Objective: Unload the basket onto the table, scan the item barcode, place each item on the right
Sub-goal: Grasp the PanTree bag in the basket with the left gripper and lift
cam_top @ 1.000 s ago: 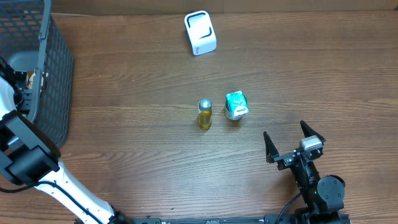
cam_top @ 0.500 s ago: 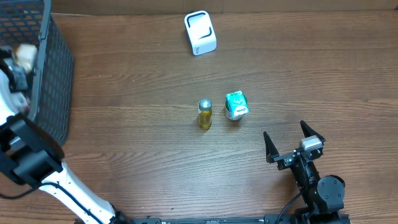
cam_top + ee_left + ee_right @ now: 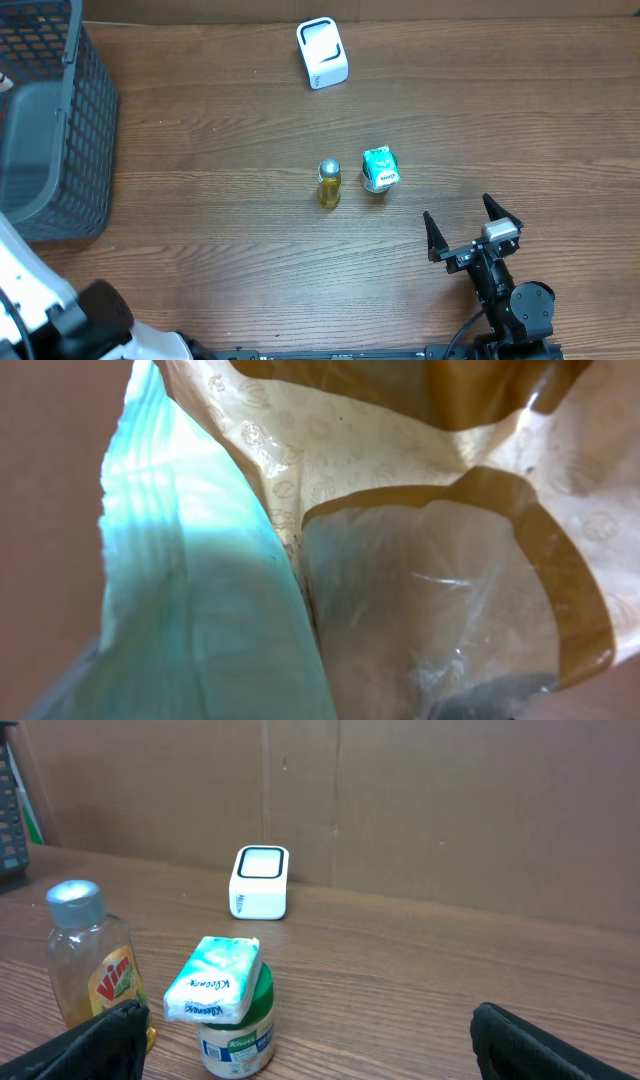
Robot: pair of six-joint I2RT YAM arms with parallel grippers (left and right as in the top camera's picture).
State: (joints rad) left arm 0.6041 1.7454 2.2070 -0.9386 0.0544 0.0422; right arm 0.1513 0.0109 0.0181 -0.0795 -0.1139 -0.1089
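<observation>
Left wrist view fills with the packet point(image 3: 400, 560) evidently clamped in the left claw, raised out of the basket, well beyond the spread, idle right claw point(image 3: 456, 206).

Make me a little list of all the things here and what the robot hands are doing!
scanner: white, at the far edge
bottle: yellow liquid, silver cap, upright, in the middle
jar: green lid, just right of the bottle
tissue pack: lying on top of the jar
basket: dark mesh, far left
right gripper: open, holding nothing, near edge
left gripper: fingers not seen
packet: crinkly, teal and cream, fills the left wrist view
</observation>
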